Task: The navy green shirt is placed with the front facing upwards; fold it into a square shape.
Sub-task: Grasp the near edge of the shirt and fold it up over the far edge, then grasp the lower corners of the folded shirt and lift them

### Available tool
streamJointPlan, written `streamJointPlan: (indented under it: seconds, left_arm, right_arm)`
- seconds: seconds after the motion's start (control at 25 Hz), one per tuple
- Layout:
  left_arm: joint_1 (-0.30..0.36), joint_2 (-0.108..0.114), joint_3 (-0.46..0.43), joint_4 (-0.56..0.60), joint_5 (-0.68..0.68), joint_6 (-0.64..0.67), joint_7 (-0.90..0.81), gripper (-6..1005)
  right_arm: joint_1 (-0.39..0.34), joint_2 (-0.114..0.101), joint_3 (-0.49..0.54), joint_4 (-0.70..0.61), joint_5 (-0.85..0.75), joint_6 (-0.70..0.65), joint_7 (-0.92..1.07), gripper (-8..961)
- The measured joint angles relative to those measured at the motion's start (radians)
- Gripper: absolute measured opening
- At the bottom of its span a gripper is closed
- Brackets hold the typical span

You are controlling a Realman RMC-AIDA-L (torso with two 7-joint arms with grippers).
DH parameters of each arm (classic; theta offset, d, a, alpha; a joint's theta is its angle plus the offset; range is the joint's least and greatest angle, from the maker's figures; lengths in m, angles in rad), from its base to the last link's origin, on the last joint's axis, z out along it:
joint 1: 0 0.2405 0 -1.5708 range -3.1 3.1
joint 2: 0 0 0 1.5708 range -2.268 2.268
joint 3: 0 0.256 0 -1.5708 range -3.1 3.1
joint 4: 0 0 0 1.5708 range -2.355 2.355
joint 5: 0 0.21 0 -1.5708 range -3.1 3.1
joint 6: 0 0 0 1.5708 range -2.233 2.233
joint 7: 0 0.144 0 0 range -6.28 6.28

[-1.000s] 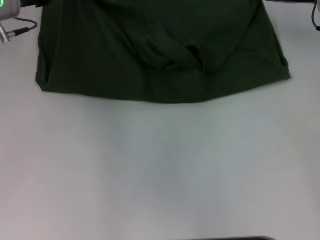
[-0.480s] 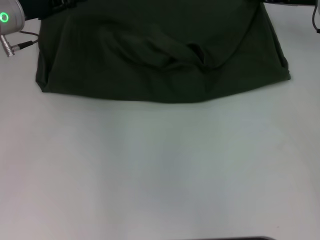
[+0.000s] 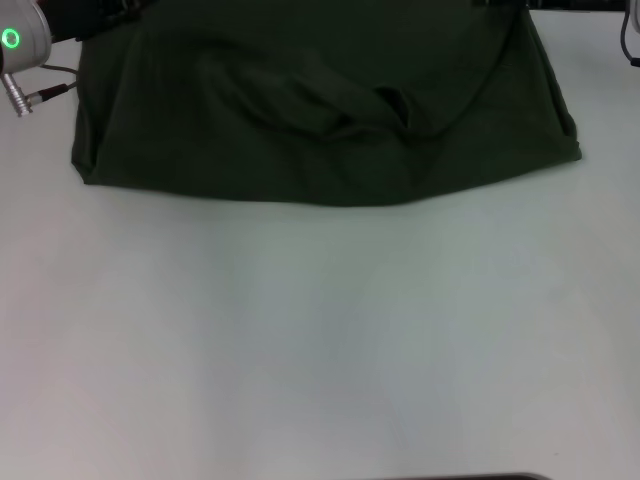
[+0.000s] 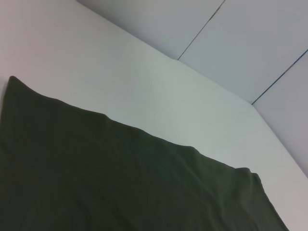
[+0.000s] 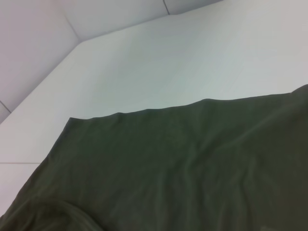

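The navy green shirt (image 3: pixel 320 110) lies bunched across the far part of the white table (image 3: pixel 320 340), plain green side up, with a puckered fold near its middle and a straight near edge. No lettering or collar shows. The silver housing of my left arm (image 3: pixel 18 40), with a lit green ring, sits at the shirt's far left corner. My right gripper just shows at the top right edge of the head view. The left wrist view shows a flat stretch of the shirt (image 4: pixel 120 178), and the right wrist view shows the shirt (image 5: pixel 192 163) with soft creases.
A plug and thin cable (image 3: pixel 35 93) trail from the left arm beside the shirt's left edge. A black cable (image 3: pixel 630 35) hangs at the far right. White table stretches from the shirt to the near edge, where a dark strip (image 3: pixel 460 477) shows.
The left arm's housing has come a little nearer and rightward at the shirt's far left corner. The cloth's upper left has shifted, forming new creases toward the middle pucker.
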Motion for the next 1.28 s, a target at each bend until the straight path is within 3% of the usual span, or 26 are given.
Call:
streamJointPlan:
  seconds: [0.16, 0.48, 0.96, 1.28]
  left_arm:
    - [0.001, -0.001, -0.001, -0.001, 0.000, -0.001, 0.000, 876]
    - [0.004, -0.005, -0.001, -0.003, -0.002, 0.006, 0.000, 888]
    - [0.024, -0.010, 0.008, -0.006, -0.025, 0.060, 0.043, 892]
    - [0.081, -0.017, 0.008, -0.061, -0.026, 0.173, 0.099, 890]
  right_arm:
    - [-0.005, -0.002, -0.002, 0.000, -0.003, -0.001, 0.014, 675]
    - [-0.031, -0.009, 0.006, -0.002, -0.002, 0.004, 0.024, 672]
    - [-0.129, 0.009, 0.003, -0.081, 0.102, -0.061, -0.014, 668]
    - [-0.197, -0.024, 0.000, -0.082, 0.095, -0.173, -0.006, 665]
